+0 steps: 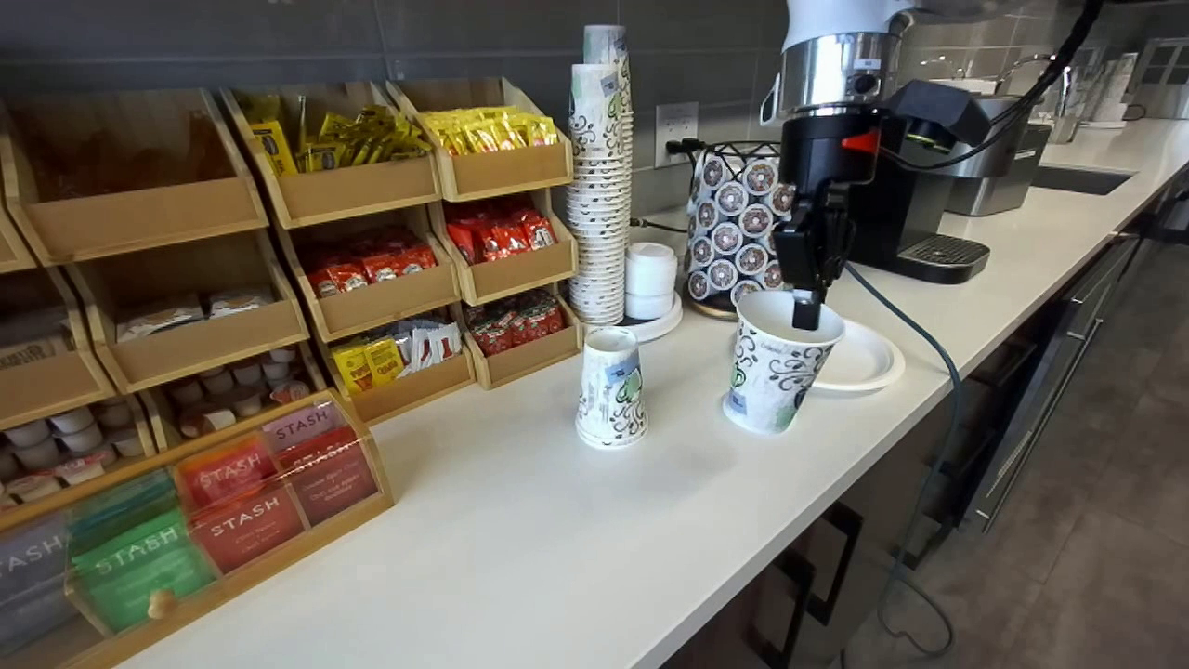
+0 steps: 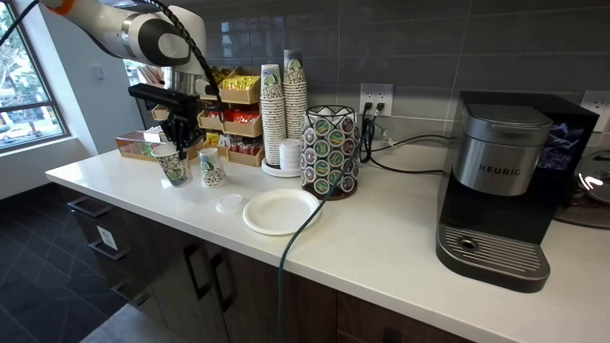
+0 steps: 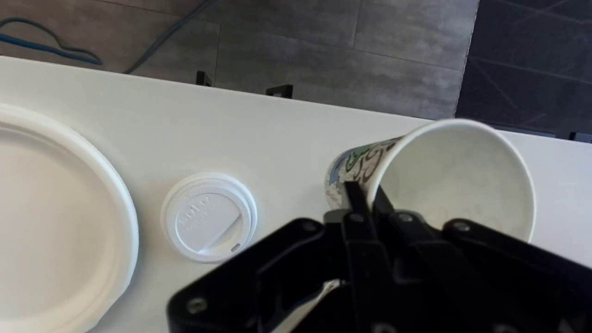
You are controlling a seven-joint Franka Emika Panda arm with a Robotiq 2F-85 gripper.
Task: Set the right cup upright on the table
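Observation:
The right cup [image 1: 778, 376] is a small white paper cup with dark scattered print. It is mouth up but tilted, and shows in an exterior view [image 2: 172, 166] and the wrist view [image 3: 462, 175]. My gripper [image 1: 804, 311] is shut on the cup's wall, one finger inside the rim and one outside; this also shows in the wrist view [image 3: 368, 196]. The cup is at or just above the white table [image 1: 502, 539]; I cannot tell if its base touches. The near-identical cup [image 1: 611, 390] stands upside down close by, also in an exterior view [image 2: 212, 167].
A white plate [image 3: 55, 222] and a white lid [image 3: 209, 217] lie on the table. Tall cup stacks [image 1: 596, 204], a pod carousel [image 2: 329, 152], a wooden rack [image 1: 409, 400] and a coffee maker [image 2: 495, 190] stand around. A cable [image 2: 305, 224] crosses the front edge.

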